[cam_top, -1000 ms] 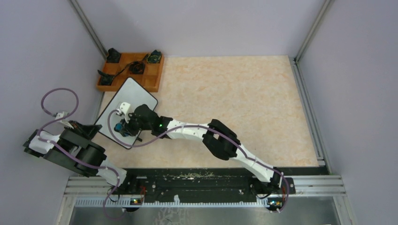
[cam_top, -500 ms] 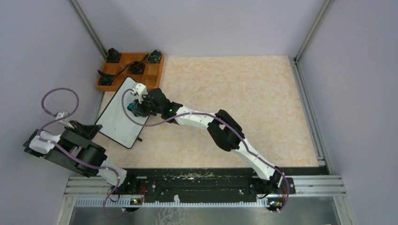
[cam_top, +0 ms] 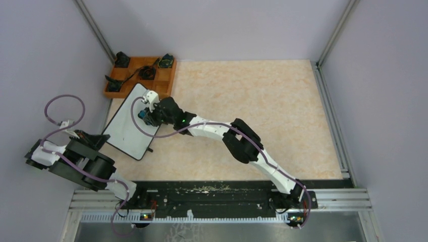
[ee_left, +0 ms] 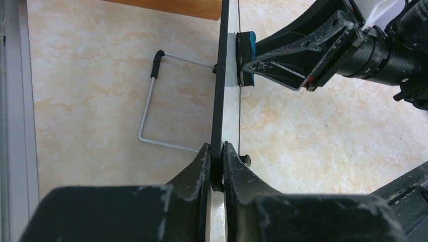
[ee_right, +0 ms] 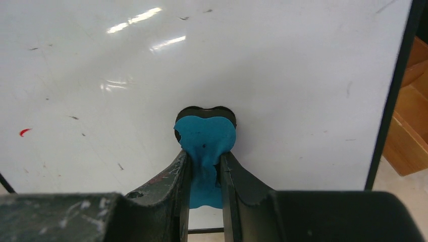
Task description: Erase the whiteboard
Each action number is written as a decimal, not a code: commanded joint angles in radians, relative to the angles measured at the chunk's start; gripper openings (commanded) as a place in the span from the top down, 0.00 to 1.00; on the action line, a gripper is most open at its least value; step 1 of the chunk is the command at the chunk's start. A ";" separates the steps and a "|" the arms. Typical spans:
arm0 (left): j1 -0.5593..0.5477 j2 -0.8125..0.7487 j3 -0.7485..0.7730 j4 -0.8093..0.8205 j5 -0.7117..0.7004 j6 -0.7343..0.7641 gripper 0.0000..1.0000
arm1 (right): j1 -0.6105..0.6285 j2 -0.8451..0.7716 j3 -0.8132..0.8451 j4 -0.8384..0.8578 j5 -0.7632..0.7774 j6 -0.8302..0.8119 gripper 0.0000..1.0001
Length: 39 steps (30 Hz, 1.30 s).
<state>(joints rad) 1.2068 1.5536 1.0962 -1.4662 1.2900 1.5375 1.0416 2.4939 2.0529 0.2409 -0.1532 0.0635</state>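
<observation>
Whiteboard (cam_top: pixel 126 133) sits propped far-left on the desk (cam_top: pixel 262 111) by the orange tray (cam_top: pixel 165 86), left arm's (cam_top: pixel 75 159) jaws clamping its edge, right arm's (cam_top: pixel 207 130) jaws pinching a blue eraser (ee_right: pixel 206 136) against it mid-wipe, so next I'd sweep toward that red fleck (ee_right: pixel 24 132).

So the whiteboard (cam_top: pixel 126 128) sits on the left part of the table (cam_top: pixel 262 111). Just behind its far corner, in the table's far-left corner, is the tray (cam_top: pixel 164 85), with small bits (cam_top: pixel 147 73) in its compartments. Can't tell if board and tray touch. The left gripper (ee_left: pixel 216 151) is at the board's near-left edge, pinching that edge. The right gripper (ee_right: pixel 204 156) is at the board's far right part, pinching the eraser (ee_right: pixel 206 132) flat against the front face. The wire stand (ee_left: pixel 149 106) sticks out of the back face.
</observation>
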 commanded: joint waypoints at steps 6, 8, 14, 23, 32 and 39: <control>0.002 -0.034 0.007 0.052 -0.088 0.020 1.00 | 0.123 -0.095 -0.009 0.075 -0.044 0.037 1.00; 0.000 -0.043 0.005 0.052 -0.089 0.015 1.00 | 0.131 -0.095 -0.012 0.083 -0.050 0.047 1.00; -0.003 -0.060 -0.003 0.052 -0.086 0.005 1.00 | 0.153 -0.086 -0.016 0.098 -0.090 0.084 1.00; -0.011 -0.069 -0.003 0.052 -0.084 -0.002 1.00 | 0.200 -0.069 0.004 0.085 -0.086 0.075 1.00; -0.015 -0.058 -0.011 0.052 -0.088 0.005 1.00 | 0.208 -0.019 0.070 0.025 -0.030 0.026 1.00; -0.016 -0.054 -0.018 0.052 -0.088 0.011 1.00 | 0.174 0.023 0.131 -0.013 -0.010 0.010 1.00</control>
<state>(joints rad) 1.1957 1.5032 1.0939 -1.4609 1.2678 1.4960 1.2427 2.4981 2.1040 0.2131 -0.1898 0.0944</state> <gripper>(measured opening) 0.136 0.234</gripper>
